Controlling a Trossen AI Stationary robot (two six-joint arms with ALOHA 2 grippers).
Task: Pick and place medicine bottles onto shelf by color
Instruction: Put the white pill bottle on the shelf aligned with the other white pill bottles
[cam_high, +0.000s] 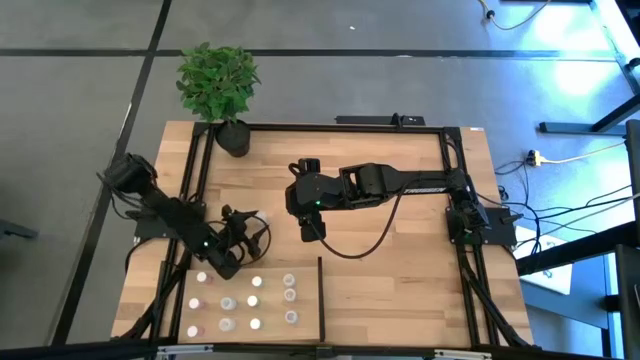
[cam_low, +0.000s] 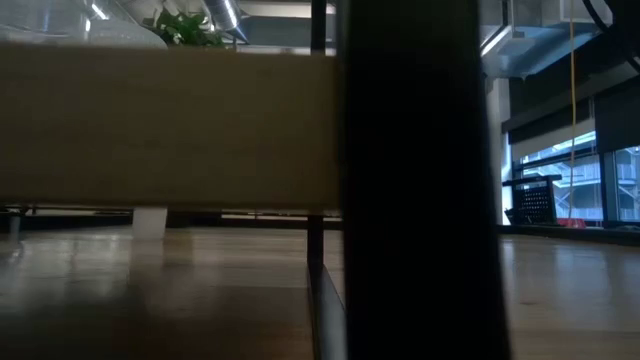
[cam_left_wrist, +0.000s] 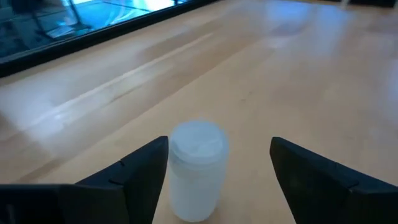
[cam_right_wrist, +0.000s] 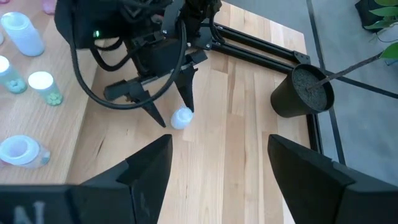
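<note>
Straddling white-capped bottle (cam_left_wrist: 196, 168) | L gripper (cam_right_wrist: 171, 117) fingers apart, bottle upright btwn, untouched | R gripper (cam_high: 310, 228) open, mid-table

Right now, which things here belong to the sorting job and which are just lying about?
Job:
- medicine bottles
- shelf
- bottle standing between the open left pincer fingers
- right pincer, open, waiting mid-table

Lying about:
- potted plant
- cables

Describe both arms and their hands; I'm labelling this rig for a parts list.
Both arms are dark and chunky-jointed. The right arm trails a looping black cable and shows a small green light. The left arm also carries a green light and black cabling. The left hand has two tapered, pointed black fingers.
</note>
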